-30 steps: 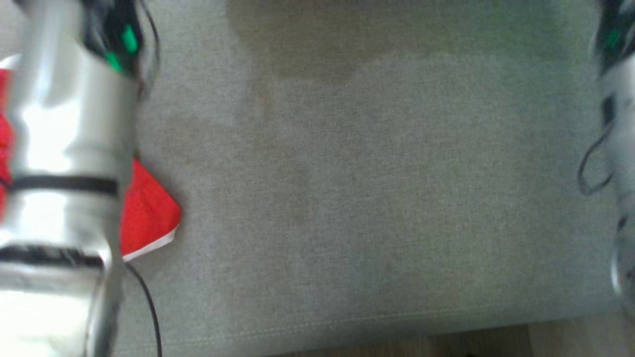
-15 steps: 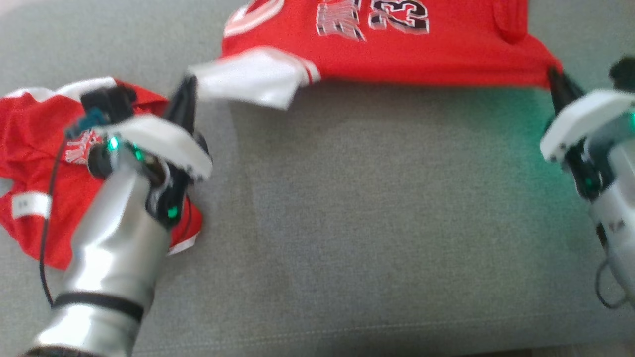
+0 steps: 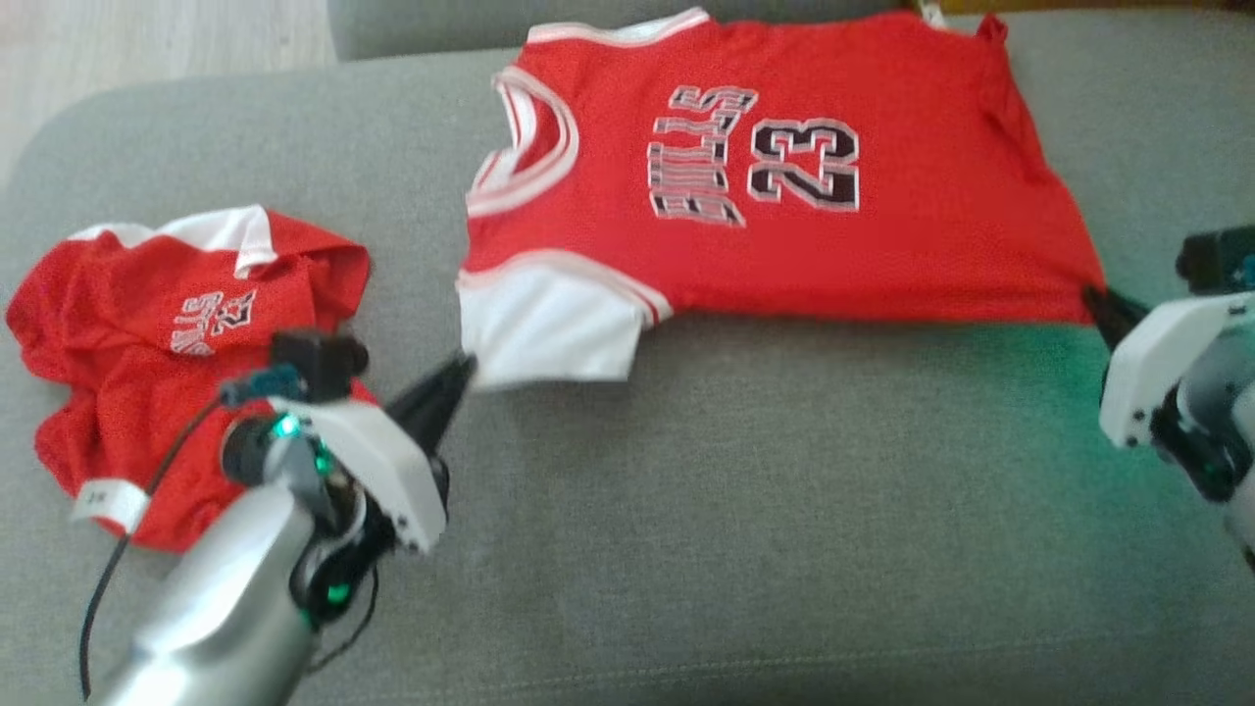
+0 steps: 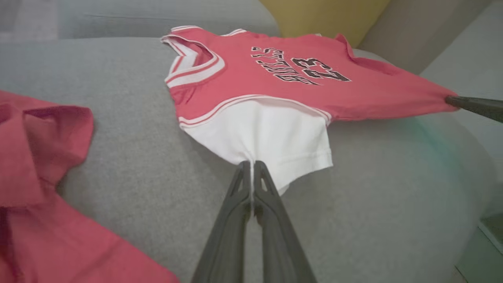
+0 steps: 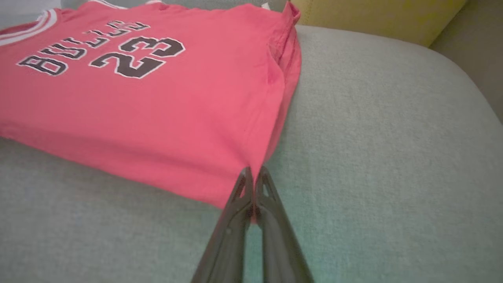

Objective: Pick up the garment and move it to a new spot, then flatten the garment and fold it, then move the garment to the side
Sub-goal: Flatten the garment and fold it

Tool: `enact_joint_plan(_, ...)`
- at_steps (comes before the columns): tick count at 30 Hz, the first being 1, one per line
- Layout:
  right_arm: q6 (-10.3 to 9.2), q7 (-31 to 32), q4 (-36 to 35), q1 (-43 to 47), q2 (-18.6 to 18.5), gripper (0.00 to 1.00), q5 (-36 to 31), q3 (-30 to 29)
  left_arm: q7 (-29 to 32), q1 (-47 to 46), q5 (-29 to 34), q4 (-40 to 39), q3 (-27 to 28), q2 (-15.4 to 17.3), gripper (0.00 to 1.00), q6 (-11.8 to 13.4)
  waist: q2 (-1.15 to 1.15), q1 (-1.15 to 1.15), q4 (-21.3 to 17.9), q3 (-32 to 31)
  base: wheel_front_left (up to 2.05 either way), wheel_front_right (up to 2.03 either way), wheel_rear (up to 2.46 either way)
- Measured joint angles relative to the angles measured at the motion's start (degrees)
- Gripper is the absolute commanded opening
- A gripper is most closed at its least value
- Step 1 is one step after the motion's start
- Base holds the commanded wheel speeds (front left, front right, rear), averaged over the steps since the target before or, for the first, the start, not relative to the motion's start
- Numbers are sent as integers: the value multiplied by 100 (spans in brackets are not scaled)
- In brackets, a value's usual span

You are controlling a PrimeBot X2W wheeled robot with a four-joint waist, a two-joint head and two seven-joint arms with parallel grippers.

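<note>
**Jersey stretched out for flattening, held at two near corners**

The red Bulls 23 jersey (image 3: 784, 265) lies face up across the far half of the grey sofa cushion (image 3: 735, 510), neckline towards the robot's left and hem towards its right. Its near edge is drawn in a straight line between the two arms. The left jaws are pressed together on the edge of the white sleeve (image 3: 549, 333). The right jaws are pinching the near hem corner (image 3: 1074, 294).

I judge this to be the flattening step: the garment is already at its spot and spread, but not yet let go. The next move calls for easing the near edge down evenly, keeping the tension level so the sleeve does not curl under. Then come the release and a fresh grip for the fold.

The head view takes in the whole layout, including a second red garment (image 3: 147, 324) crumpled well apart to the left. The left wrist view shows how little cloth the left jaws have, just the sleeve's rim. It also shows the hem corner pulled to a point at the right jaws' tips, and a yellow cushion (image 4: 322, 15) behind. The right wrist view shows a raised crease (image 5: 281, 67) running along the hem side, which the head view barely hints at.
</note>
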Motion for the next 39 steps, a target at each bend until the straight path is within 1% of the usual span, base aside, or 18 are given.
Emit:
enact_joint_plan(4, 0, 263, -199, 169, -247, 0, 136, 371, 487, 358, -327, -705, -334, 401, 0, 0, 0, 0, 3, -193, 0, 0, 0)
enact_joint_plan(5, 0, 427, -293, 247, -394, 0, 216, 545, 755, 511, -526, -1069, -499, 616, 0, 0, 0, 0, 11, -299, 0, 0, 0)
enact_joint_plan(7, 0, 617, -396, 361, -527, 0, 371, 684, 1027, 657, -704, -1418, -642, 839, 0, 0, 0, 0, 22, -413, 0, 0, 0)
enact_joint_plan(12, 0, 1299, -742, 740, -792, 0, 849, 970, 1653, 1017, -1170, -2183, -818, 1325, 0, 1, 0, 0, 37, -682, 0, 0, 0)
enact_joint_plan(18, 0, 2341, -1121, 1044, -1111, 0, 1404, 1092, 2176, 1315, -1560, -2896, -951, 1726, 0, 1, 0, 0, -8, -873, 0, 0, 0)
enact_joint_plan(21, 0, 2626, -1376, 1183, -1227, 0, 1622, 1077, 2316, 1397, -1688, -3093, -978, 1815, 0, 9, 0, 0, -35, -884, 0, 0, 0)
enact_joint_plan(24, 0, 2808, -1555, 1231, -1306, 0, 1686, 1025, 2350, 1394, -1686, -3219, -968, 1893, 0, 49, 0, 0, -56, -865, 0, 0, 0)
enact_joint_plan(29, 0, 2824, -1735, 1224, -1325, 0, 1652, 806, 2262, 1355, -1657, -3273, -840, 1897, 0, 157, 0, 0, -81, -765, 0, 0, 0)
enact_joint_plan(31, 0, 2829, -1755, 1224, -1325, 0, 1623, 767, 2248, 1312, -1612, -3272, -805, 1897, 0, 162, 0, 0, -85, -737, 0, 0, 0)
enact_joint_plan(35, 0, 2873, -1802, 1199, -1315, 0, 1514, 589, 2212, 925, -1488, -3234, -761, 1863, 0, 162, 0, 0, -97, -608, 0, 0, 0)
enact_joint_plan(39, 0, 2881, -1790, 1082, -1254, 0, 1406, 405, 2198, 500, -1436, -3053, -614, 1761, 0, 162, 0, 0, -112, -435, 0, 0, 0)
